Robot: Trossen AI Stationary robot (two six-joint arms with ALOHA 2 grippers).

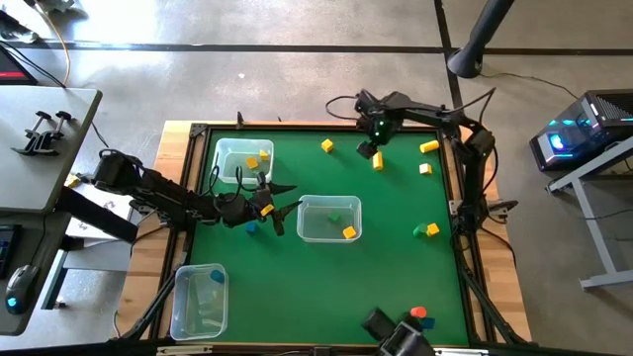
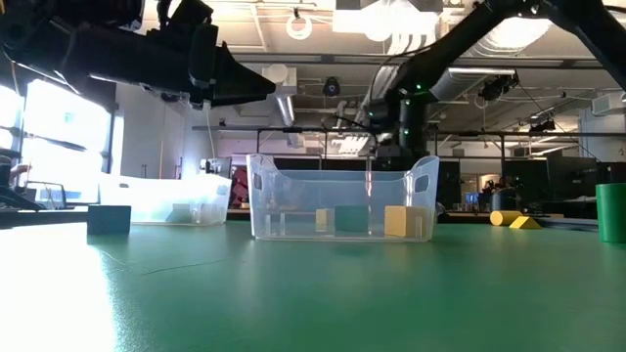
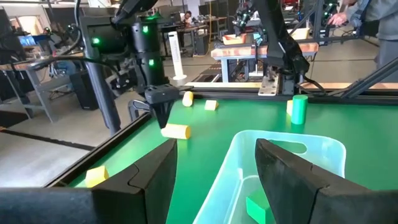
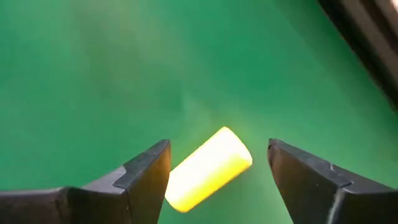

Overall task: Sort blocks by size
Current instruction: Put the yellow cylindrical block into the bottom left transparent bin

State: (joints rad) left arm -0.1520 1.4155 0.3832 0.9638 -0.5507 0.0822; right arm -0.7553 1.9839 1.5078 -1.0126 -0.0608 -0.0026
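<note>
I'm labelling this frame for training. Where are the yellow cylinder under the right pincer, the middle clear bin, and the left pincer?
yellow cylinder [image 4: 208,167]: right wrist view, middle of its curved side.
middle clear bin [image 1: 302,220]: high view, its left wall.
left pincer [image 3: 214,177]: left wrist view, midway between its open fingertips.

Even overhead light on the green table [image 1: 396,267]; shadows are soft and short. In the low view, ceiling lamps [image 2: 308,24] and a bright window [image 2: 59,127] glare, leaving the arms silhouetted. In the right wrist view, the yellow cylinder [image 4: 208,168] is blurred and overexposed.
</note>
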